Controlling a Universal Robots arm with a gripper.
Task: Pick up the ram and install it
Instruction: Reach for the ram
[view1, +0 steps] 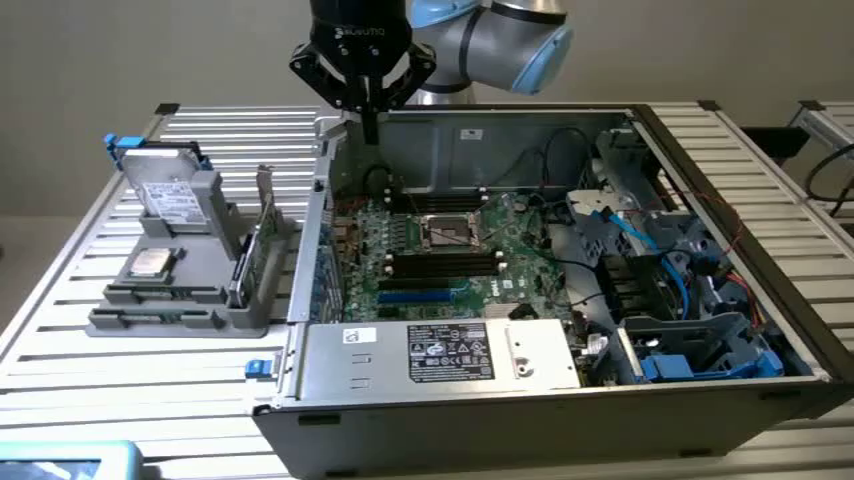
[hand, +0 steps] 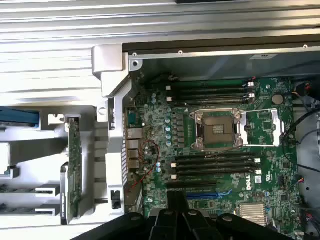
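Overhead, gripper (view1: 370, 130) with jaws pressed together and empty, poised above the open computer case (view1: 534, 420) at its far corner on the exterior view's left, grey holder (view1: 160, 322) beside the case, then from the wrist, ram (hand: 75, 165) on edge in that holder, outside the case wall

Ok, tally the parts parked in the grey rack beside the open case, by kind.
hard drive: 1
processor chip: 1
ram: 2
card with metal bracket: 1
Total: 5
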